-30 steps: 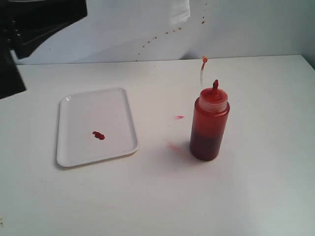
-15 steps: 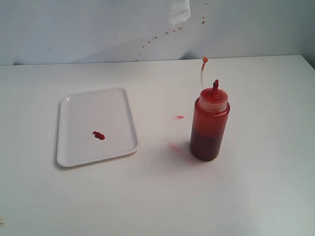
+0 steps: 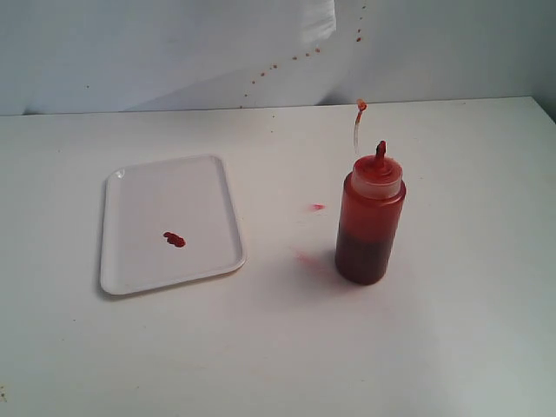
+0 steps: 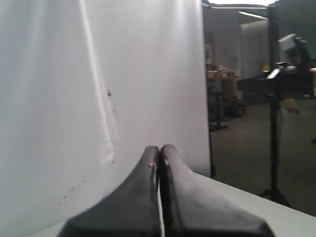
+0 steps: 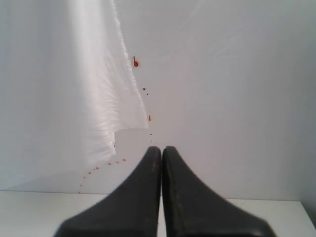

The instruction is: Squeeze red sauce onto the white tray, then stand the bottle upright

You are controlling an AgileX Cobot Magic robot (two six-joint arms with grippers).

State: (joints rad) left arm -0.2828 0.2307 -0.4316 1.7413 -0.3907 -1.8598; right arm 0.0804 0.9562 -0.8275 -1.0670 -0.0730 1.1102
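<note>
The bottle (image 3: 370, 221) stands upright on the table, right of centre in the exterior view, its red nozzle up and its thin tethered tip (image 3: 360, 106) sticking out above. Left of it lies the white tray (image 3: 139, 187) with a small blob of red sauce (image 3: 174, 240) on it. Neither arm shows in the exterior view. In the left wrist view my left gripper (image 4: 159, 148) is shut on nothing and faces the white backdrop. My right gripper (image 5: 161, 148) is likewise shut and empty, pointing at the back wall.
Faint pinkish smears (image 3: 317, 207) mark the table between tray and bottle, another (image 3: 306, 258) by the bottle's base. Small red specks (image 3: 278, 66) dot the white wall behind. A dark room with stands (image 4: 273, 98) shows past the backdrop's edge.
The dark arm at the upper left of the exterior view one second ago has left the view. Bottle, tray and sauce have not moved.
</note>
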